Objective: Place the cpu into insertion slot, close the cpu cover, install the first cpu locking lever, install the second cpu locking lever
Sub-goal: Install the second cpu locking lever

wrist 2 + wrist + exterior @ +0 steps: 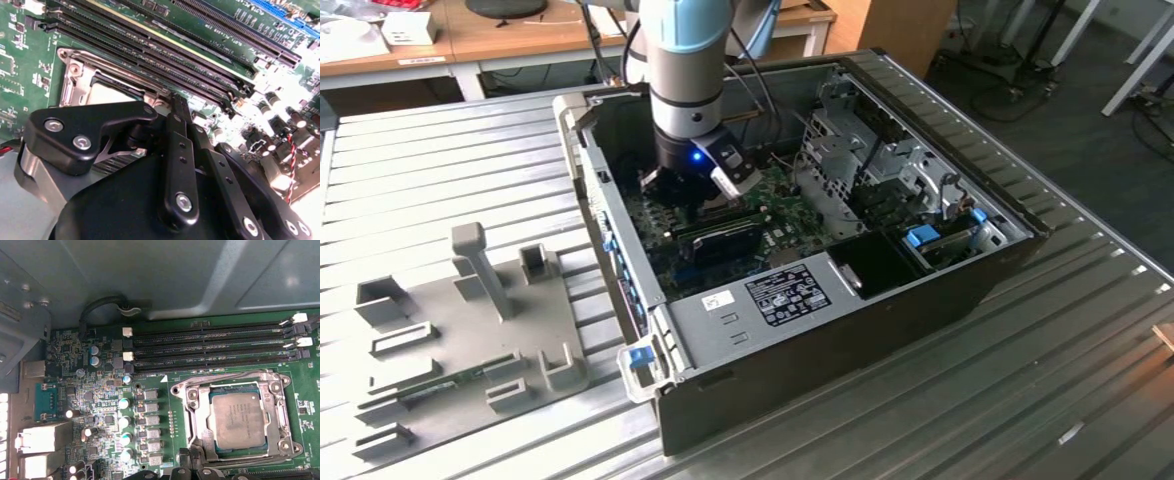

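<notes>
pc case: open tower lying on its side on the ribbed metal table; arm reaching down inside.
motherboard: green board; long black memory slots run just beside the socket.
insertion slot: silver-rimmed socket, at the gripper's tip in both wrist views.
cpu cover: looks down flat, frame around the chip.
cpu: seated in the slot, pale face showing through the cover window. Step 1 done, step 2 looks done.
locking levers: can't make out if either is latched; judging both still open items.
gripper: fingers look pressed together, nothing pinched, tip right at the socket's edge.
</notes>
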Available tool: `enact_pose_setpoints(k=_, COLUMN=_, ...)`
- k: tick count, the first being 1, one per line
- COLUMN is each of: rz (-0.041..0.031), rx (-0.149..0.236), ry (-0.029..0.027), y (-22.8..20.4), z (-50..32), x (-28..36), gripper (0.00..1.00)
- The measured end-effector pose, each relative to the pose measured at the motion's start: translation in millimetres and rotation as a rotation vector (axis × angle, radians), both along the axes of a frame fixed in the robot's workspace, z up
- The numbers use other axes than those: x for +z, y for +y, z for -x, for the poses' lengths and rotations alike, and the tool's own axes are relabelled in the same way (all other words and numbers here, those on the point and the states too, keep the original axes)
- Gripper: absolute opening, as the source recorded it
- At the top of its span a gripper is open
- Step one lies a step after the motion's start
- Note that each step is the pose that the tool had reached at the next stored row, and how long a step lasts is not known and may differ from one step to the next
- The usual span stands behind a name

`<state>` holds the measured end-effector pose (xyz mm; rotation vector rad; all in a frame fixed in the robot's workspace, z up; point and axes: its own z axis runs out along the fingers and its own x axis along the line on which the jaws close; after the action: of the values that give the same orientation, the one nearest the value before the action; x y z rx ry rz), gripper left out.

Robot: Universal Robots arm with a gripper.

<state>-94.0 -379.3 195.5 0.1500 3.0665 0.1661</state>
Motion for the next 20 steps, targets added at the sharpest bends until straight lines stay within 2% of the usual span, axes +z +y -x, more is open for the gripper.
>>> enact_pose_setpoints(k=20, rz=-0.0005, rx=0.000, ry=-0.0003, y=0.1, z=3.0, x=-2.3, gripper=0.10)
